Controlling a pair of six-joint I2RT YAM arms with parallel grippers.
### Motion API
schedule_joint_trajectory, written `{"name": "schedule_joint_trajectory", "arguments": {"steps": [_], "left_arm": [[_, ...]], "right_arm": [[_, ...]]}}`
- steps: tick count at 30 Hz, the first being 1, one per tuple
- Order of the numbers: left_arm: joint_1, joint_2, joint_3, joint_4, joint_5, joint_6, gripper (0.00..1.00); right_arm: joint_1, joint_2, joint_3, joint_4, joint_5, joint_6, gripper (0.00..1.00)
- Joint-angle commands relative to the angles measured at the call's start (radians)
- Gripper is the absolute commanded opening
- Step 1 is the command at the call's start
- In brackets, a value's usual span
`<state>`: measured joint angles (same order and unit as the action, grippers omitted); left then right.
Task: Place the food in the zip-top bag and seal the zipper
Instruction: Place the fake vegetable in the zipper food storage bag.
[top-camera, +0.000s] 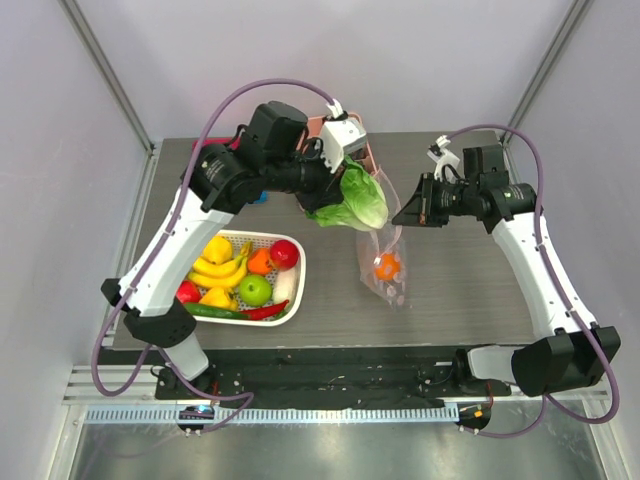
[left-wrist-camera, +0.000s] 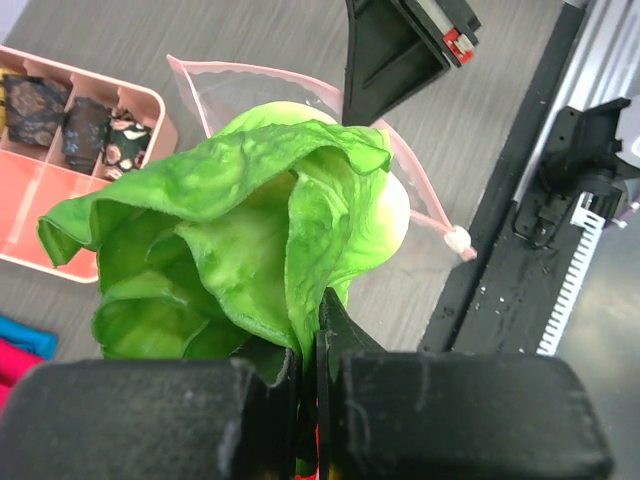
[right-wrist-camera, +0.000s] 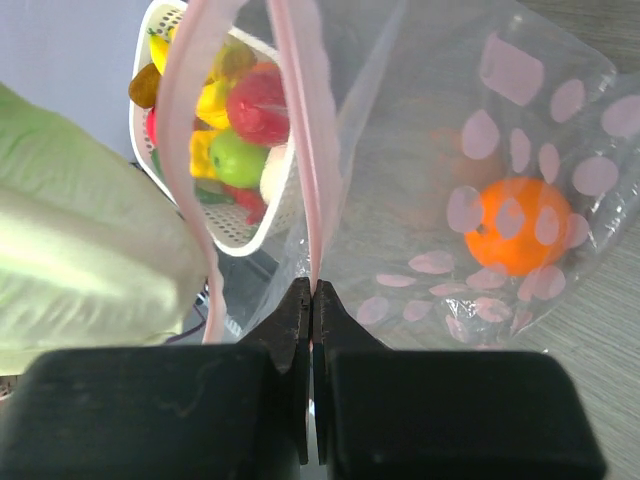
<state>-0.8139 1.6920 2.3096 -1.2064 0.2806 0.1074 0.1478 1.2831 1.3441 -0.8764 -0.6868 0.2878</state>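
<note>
The zip-top bag (top-camera: 384, 262) hangs lifted off the table right of centre, its mouth up and its bottom end sagging onto the surface. An orange (right-wrist-camera: 520, 226) lies inside it near the bottom. The right gripper (right-wrist-camera: 312, 298) is clenched on the pale-pink zipper (right-wrist-camera: 300, 150) edge, pinching one lip so the mouth gapes. Just above and beside that opening, the green lettuce (left-wrist-camera: 230, 230) is suspended in the air, grasped at its leafy end by the left gripper (left-wrist-camera: 318, 335), whose jaws are pressed tight on the leaves; the pale stem end reaches the bag's rim. A small white slider (left-wrist-camera: 457, 240) sits at one end of the zipper.

To the left stands a white mesh basket (top-camera: 300, 268) holding the other food: bananas, yellow peppers, a green apple, red fruit and long red and green pieces. Behind the lettuce lies a pink compartment tray (left-wrist-camera: 150, 105) with dark patterned folded cloths, and red and blue cloths (left-wrist-camera: 20, 345) lie beside it.

The table (top-camera: 470, 290) is dark grey with a wood grain. A black strip and a slotted white rail (top-camera: 300, 412) run along its near edge. Pale, plain walls (top-camera: 400, 60) enclose it, with slanted metal posts (top-camera: 105, 70) in the corners.
</note>
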Motion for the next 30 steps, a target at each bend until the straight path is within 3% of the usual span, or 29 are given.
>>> {"name": "schedule_joint_trajectory", "arguments": {"steps": [1,10,18,24,30], "left_arm": [[-0.019,-0.015,0.050,0.134,-0.073,-0.003,0.00],[-0.039,-0.022,0.082,0.176,-0.089,-0.025,0.00],[-0.074,-0.011,-0.064,0.133,-0.078,-0.008,0.00],[-0.074,-0.026,-0.085,0.045,-0.262,0.122,0.00],[-0.172,-0.009,-0.069,0.016,-0.437,0.321,0.00]], "right_arm": [[0.010,-0.042,0.050,0.002,-0.016,0.005,0.01],[0.015,-0.033,0.033,0.025,-0.022,0.027,0.01],[0.015,-0.028,0.069,0.027,-0.031,0.045,0.01],[0.016,-0.053,0.110,-0.038,-0.002,0.005,0.01],[0.021,-0.034,0.125,-0.012,-0.028,0.037,0.01]]}}
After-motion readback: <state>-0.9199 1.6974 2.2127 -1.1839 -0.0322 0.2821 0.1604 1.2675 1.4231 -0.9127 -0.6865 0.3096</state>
